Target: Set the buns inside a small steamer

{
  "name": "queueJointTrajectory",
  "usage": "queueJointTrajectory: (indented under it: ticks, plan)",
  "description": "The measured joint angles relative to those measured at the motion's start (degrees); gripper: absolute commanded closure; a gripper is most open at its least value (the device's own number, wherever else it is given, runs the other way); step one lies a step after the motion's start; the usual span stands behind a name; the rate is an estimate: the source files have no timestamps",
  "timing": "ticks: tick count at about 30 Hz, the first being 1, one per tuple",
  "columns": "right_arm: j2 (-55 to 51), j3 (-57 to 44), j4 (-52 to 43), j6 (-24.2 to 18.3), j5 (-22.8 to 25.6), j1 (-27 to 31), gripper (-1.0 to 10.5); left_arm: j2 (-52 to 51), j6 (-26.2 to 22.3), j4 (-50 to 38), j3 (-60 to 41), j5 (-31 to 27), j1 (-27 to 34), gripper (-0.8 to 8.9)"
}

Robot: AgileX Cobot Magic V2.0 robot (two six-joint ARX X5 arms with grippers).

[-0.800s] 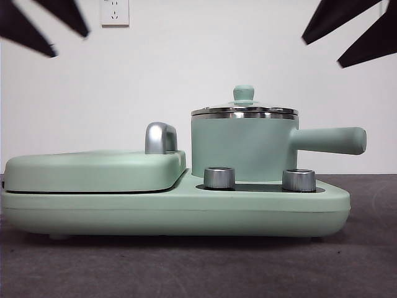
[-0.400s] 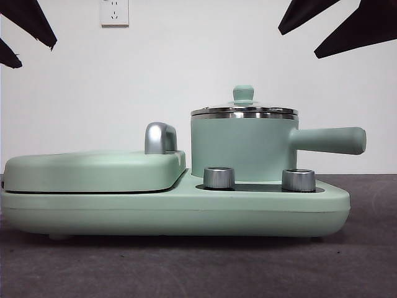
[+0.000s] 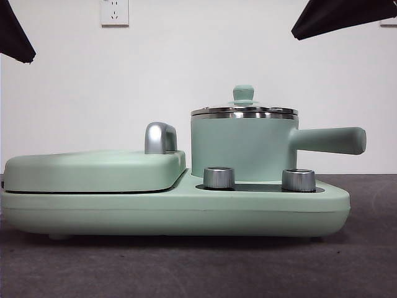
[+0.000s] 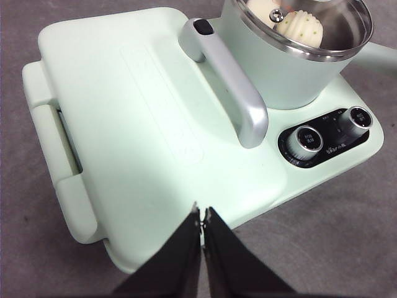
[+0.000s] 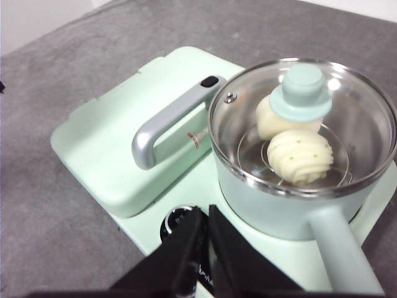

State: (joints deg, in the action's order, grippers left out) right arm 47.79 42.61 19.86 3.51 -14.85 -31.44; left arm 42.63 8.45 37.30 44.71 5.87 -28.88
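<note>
Mint-green small steamer (image 5: pixel 273 211), cream-white buns (image 5: pixel 296 155), one ribbed with green specks

Matt mint-green small steamer (image 3: pixel 240 148) with polished steel rim under clear glass lid (image 5: pixel 302 118); brushed-metal knobs (image 3: pixel 219 177).

We see the left arm drawn further outward and the right one up and inward in the front view. A second ago two dark tips showed at each top corner; now only one black tip (image 3: pixel 13 34) remains at the top left and one (image 3: pixel 341 17) at the top right.
</note>
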Motion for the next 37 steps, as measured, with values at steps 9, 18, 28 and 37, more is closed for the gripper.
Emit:
queueJointTrajectory:
  ticks: [9, 18, 28, 37]
  plan:
    - [0.0, 0.0, -0.6, 0.0, 0.0, 0.0, 9.3, 0.0, 0.0, -0.3, 0.0, 0.0, 0.0, 8.07]
    - [0.0, 0.0, -0.7, 0.0, 0.0, 0.0, 9.3, -8.3, -1.4, -11.3, -5.4, 0.0, 8.3, 8.07]
    - [0.0, 0.0, -0.8, 0.0, 0.0, 0.0, 9.3, -25.4, -1.1, -26.8, -22.9, 0.0, 24.6, 8.07]
    - [0.0, 0.0, -0.8, 0.0, 0.0, 0.0, 9.3, -38.6, -1.4, -29.4, -37.5, 0.0, 28.4, 8.07]
